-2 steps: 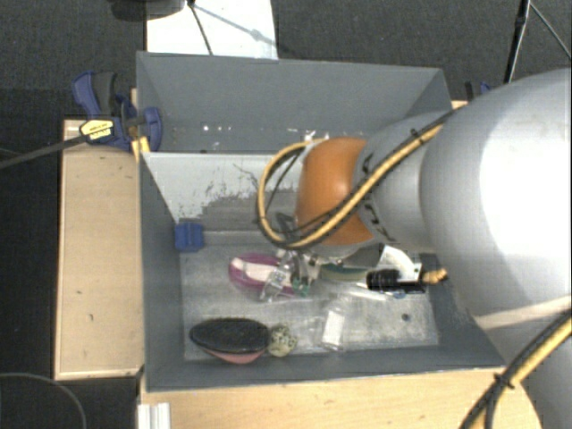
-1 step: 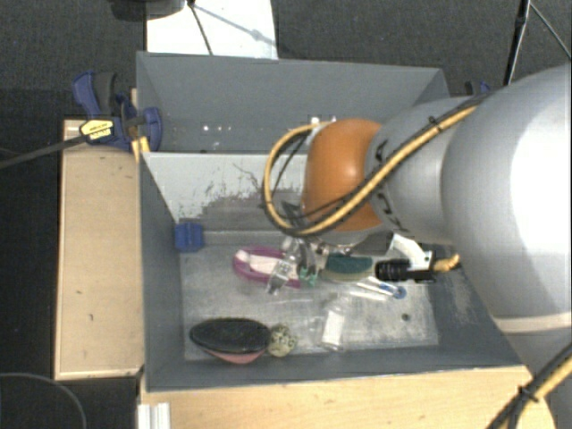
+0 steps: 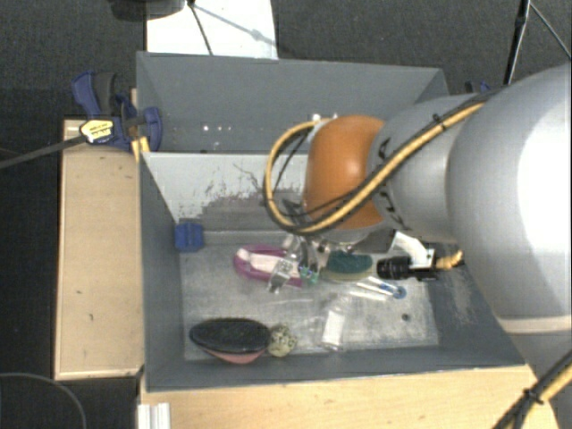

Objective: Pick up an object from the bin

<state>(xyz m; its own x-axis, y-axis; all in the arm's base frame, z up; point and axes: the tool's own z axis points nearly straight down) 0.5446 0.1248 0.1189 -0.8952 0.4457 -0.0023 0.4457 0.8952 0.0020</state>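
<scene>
The tool hangs low at the middle of the bin, at the right end of a purple and pink plastic piece. I cannot tell whether it is open or closed. A teal oval pad lies just right of it. A black brush lies near the front wall.

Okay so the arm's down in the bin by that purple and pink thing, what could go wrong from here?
The pincer sits between the purple and pink thing and a dark green oval piece, so it may catch both or nudge one aside. The clear pen lies close on the arm's side and could be knocked as it lifts.
</scene>
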